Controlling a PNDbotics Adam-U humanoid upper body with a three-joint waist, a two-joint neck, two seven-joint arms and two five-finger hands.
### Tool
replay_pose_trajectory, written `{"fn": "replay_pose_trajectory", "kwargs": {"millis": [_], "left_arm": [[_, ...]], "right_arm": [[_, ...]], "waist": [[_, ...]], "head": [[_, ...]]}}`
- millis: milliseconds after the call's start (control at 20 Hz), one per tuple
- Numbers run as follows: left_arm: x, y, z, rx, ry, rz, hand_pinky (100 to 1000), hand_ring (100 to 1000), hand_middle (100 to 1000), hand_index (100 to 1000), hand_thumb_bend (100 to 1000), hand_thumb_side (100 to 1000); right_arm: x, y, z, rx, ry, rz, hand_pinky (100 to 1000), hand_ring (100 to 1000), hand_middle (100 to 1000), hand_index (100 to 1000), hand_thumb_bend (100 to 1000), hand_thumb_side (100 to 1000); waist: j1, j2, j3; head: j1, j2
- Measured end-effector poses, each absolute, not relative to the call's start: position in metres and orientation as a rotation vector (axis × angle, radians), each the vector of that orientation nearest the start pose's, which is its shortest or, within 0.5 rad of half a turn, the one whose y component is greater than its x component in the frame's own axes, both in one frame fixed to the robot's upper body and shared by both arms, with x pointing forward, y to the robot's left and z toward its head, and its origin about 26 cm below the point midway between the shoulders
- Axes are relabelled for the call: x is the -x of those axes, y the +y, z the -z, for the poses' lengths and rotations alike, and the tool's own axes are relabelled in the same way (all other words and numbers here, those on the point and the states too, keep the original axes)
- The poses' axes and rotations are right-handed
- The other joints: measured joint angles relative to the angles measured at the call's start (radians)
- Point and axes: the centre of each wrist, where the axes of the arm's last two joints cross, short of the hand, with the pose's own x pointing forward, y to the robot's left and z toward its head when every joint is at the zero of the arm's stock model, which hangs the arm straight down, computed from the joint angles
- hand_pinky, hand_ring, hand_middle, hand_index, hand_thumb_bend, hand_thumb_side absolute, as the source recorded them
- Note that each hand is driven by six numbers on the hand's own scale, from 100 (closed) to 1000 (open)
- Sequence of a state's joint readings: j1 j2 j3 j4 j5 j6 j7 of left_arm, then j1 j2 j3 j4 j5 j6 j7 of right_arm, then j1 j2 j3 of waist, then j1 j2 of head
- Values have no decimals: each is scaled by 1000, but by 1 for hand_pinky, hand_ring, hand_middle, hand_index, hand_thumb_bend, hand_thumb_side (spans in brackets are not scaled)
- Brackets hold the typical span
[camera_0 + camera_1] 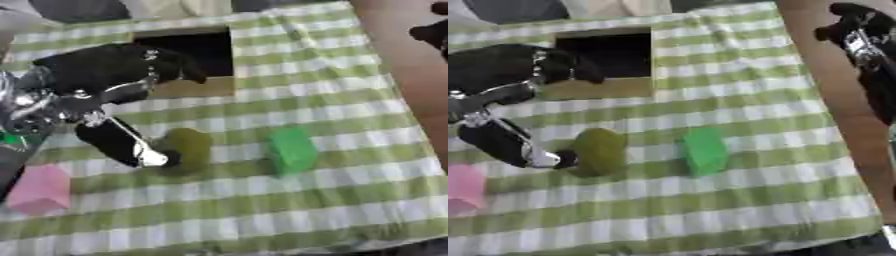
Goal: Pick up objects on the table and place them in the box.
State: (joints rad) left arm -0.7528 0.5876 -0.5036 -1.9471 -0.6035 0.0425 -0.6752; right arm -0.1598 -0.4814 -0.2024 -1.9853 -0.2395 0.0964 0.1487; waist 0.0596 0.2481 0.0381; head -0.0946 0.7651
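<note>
A green-and-white checked cloth (332, 100) covers the worktop, brown floor showing at right. The left hand (118, 67) spreads open beside the open cardboard box (188, 90), thumb above a dull olive rounded object (185, 149); a green block (291, 151) and pink block (39, 189) lie nearby. The right hand (859, 32) is partly cut off, its fingers indistinct.

No readable text, label, brand, number or sign on anything here.
</note>
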Motion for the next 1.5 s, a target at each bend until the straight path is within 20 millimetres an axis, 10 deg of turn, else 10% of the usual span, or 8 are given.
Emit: {"fn": "replay_pose_trajectory", "kwargs": {"millis": [1500], "left_arm": [[-356,147,-220,873,2027,-2926,887,877,798,921,596,517]], "right_arm": [[-280,-344,-203,166,-2062,-381,1000,828,592,846,100,588]], "waist": [[0,51,-20]], "head": [[19,0]]}}
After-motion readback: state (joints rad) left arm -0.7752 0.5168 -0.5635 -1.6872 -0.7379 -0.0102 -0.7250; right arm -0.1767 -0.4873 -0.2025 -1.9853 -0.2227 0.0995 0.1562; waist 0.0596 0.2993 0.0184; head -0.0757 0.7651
